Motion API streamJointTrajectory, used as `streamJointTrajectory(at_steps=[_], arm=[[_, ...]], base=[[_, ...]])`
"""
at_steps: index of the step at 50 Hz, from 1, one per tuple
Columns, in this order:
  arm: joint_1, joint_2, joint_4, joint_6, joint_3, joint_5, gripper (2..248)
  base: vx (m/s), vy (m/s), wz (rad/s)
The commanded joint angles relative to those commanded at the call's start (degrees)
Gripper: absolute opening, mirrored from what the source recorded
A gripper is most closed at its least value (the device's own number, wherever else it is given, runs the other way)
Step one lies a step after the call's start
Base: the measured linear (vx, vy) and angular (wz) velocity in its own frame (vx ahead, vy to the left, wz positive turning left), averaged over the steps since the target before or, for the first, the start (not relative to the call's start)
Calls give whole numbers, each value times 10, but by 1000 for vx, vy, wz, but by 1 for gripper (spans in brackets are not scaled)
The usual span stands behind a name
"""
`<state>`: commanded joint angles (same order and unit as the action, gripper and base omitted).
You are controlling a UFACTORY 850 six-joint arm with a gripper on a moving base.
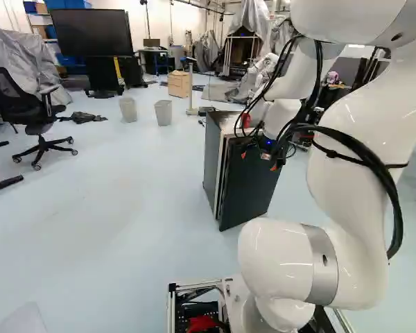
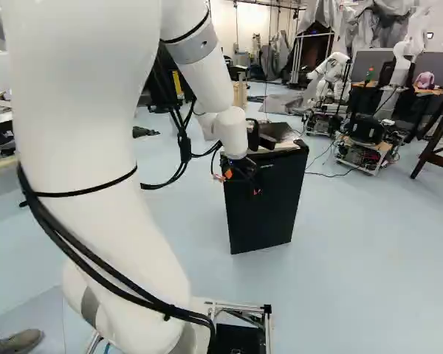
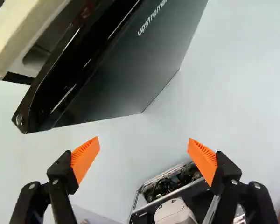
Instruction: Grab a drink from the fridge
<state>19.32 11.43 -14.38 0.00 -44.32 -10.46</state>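
Fingers spread wide before the black fridge (image 2: pixel 264 217).
The hand (image 2: pixel 242 183) is near the upper front of the fridge, its orange pads (image 3: pixel 85 156) well apart. In the wrist view the fridge door (image 3: pixel 130 70) lies ahead of the fingertips, tilted across the view — a gap shows between it and the pale rim (image 3: pixel 25 28) behind.

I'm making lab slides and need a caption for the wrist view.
Jaws open, orange pads apart, over the pale floor near the dark fridge door.
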Motion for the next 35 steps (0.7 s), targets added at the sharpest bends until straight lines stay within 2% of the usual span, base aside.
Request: streamJointTrajectory(at_steps=[20,35], arm=[[0,41,59,0,-13,117,247],[0,45,68,0,-15,133,247]], base=[[0,0,0],[0,0,0]])
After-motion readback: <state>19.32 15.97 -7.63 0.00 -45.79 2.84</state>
